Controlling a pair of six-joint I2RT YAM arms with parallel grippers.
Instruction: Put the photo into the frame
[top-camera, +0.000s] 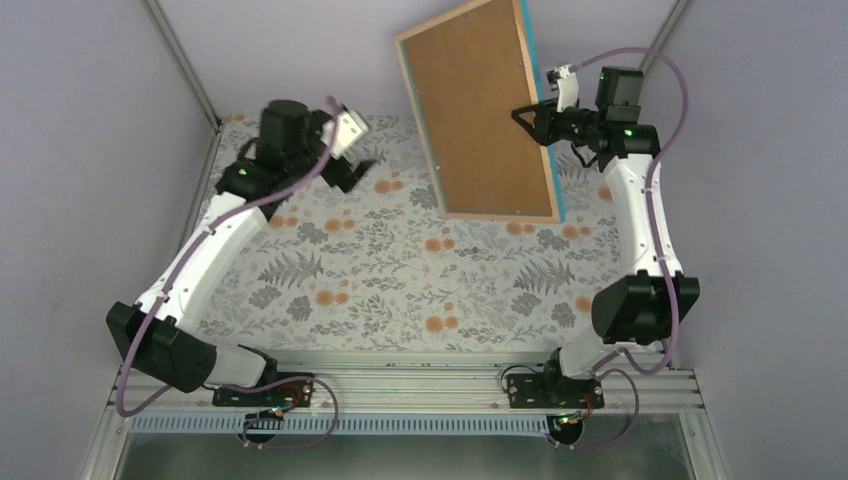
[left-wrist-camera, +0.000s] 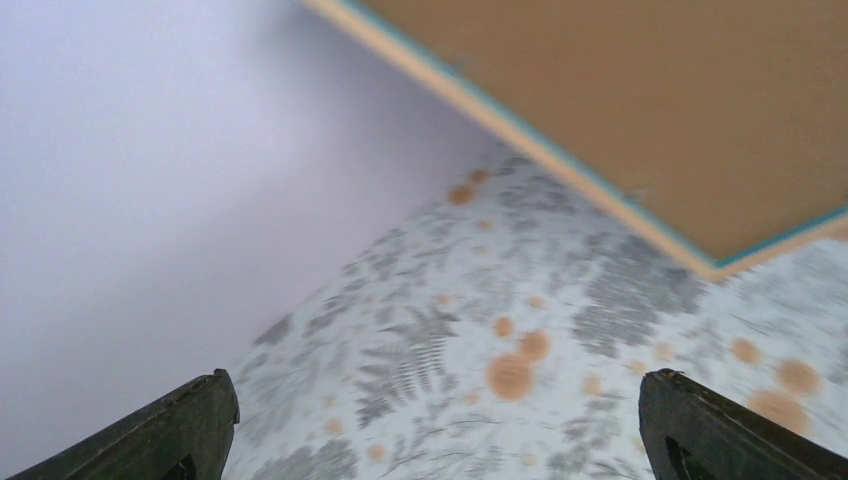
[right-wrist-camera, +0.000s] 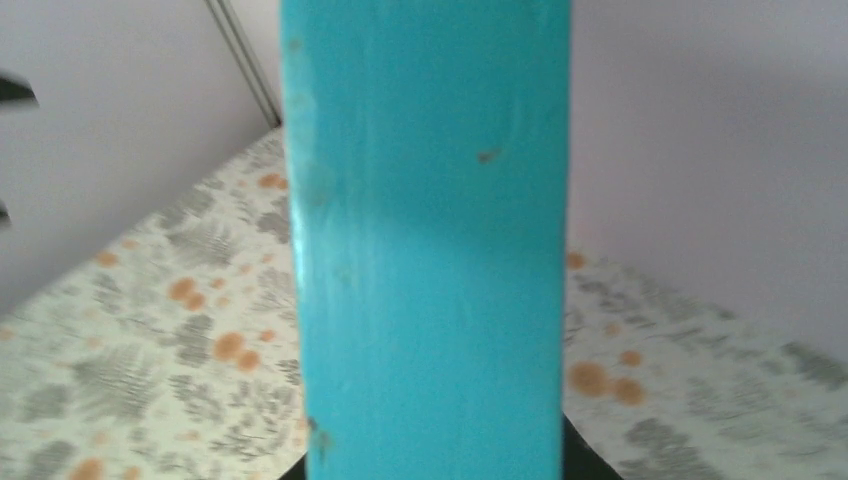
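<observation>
Gripping the frame (top-camera: 480, 110) by its long turquoise edge, the right claw (top-camera: 535, 118) is clenched on it about halfway along that edge. In the right wrist view the turquoise edge fills the gap between the two dark fingers (right-wrist-camera: 585, 462), which show only at the bottom on either side of it. The frame stands raised and tilted over the far part of the flowered cloth (top-camera: 400, 270), its back facing the overhead camera. That side shows a brown board (top-camera: 475, 160) inside pale wooden edges. A grey flower is printed on the cloth by the frame's lower left corner. Whether that lower end touches the cloth cannot be told.

The left claw (top-camera: 352, 172) hangs to the left of the frame, apart from it and above the cloth. It is released, with its two dark fingers (left-wrist-camera: 170, 435) spread wide and nothing between them. From its wrist camera, blurred, the frame's lower corner sits up and to the right of the fingers.
</observation>
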